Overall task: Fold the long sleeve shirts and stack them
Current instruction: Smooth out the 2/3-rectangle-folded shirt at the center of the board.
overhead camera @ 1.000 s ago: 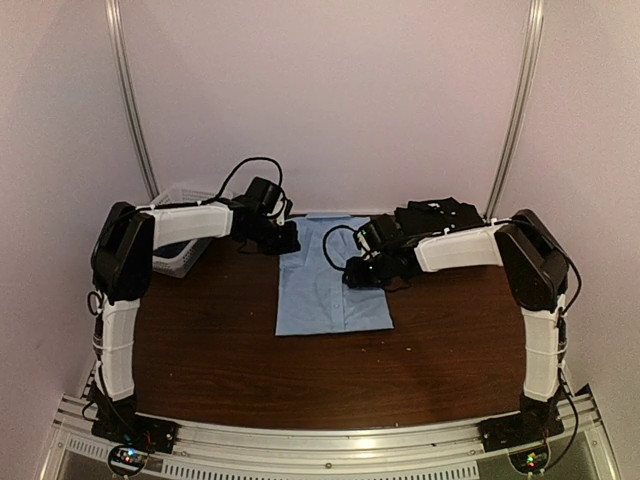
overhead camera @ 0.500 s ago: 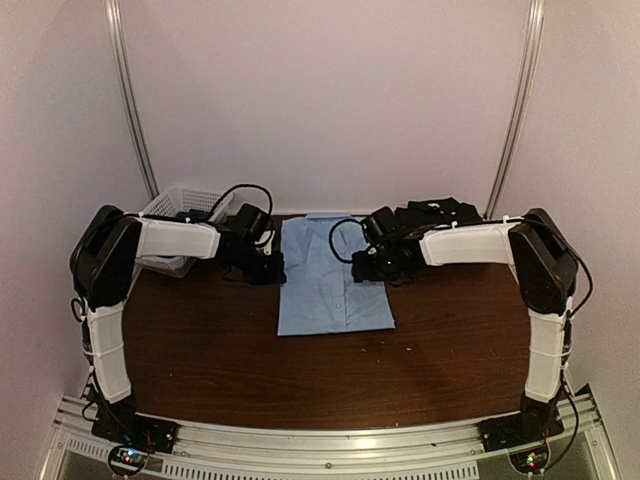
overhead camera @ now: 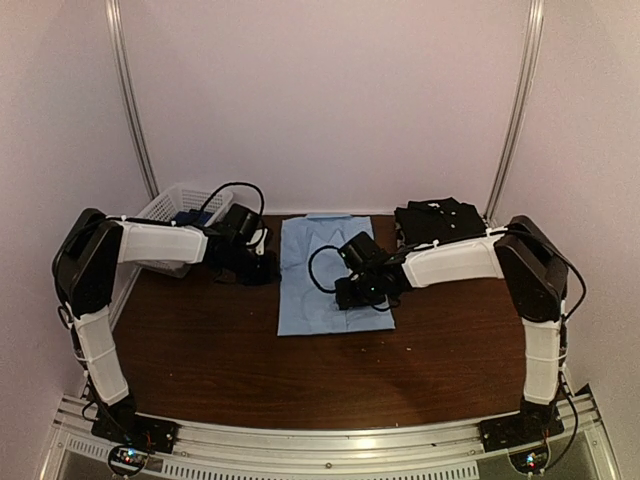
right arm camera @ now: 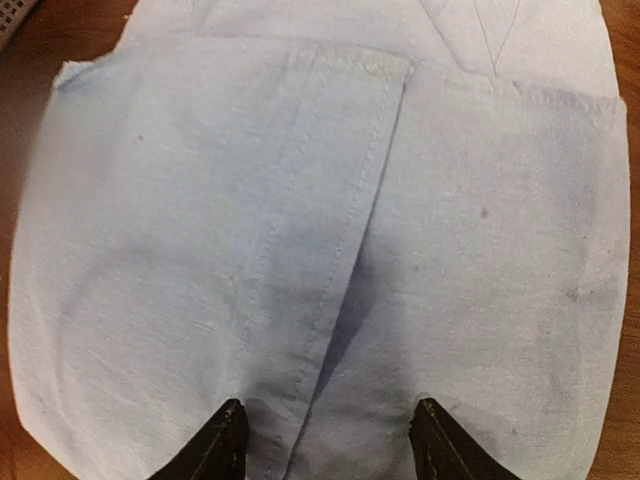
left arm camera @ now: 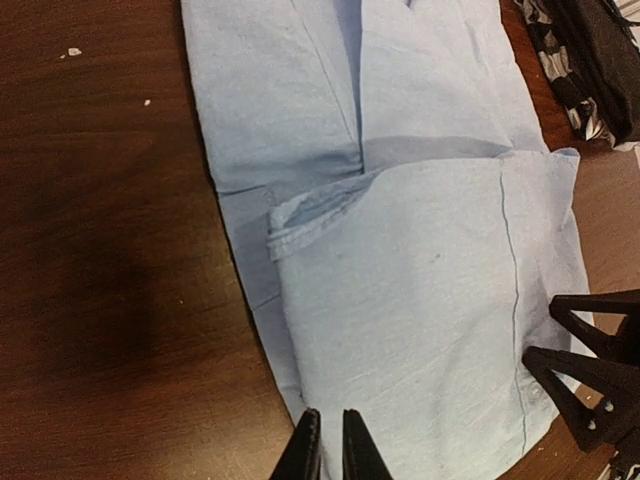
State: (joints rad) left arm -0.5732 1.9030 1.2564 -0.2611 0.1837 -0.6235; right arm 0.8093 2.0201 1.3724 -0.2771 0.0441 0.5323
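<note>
On table [overhead camera: 200, 350] | blue cloth shirt [overhead camera: 305, 290] (creased rectangle) | right hand [right arm camera: 328, 410] spread | left hand [left arm camera: 328, 425] closed

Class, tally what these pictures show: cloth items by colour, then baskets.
Light blue shirt: 1
Black shirt: 1
Black-and-white patterned cloth: 1
Dark blue cloth: 1
White mesh basket: 1
Total: 5

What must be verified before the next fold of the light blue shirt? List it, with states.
1. Light blue shirt flat on the table: not ok, one folded edge is bunched.
2. Right gripper open over the shirt: ok.
3. Left gripper open for a grasp: not ok, fingers nearly together.
4. Left gripper free of cloth: cannot tell.
5. Grippers apart from each other: ok.
</note>
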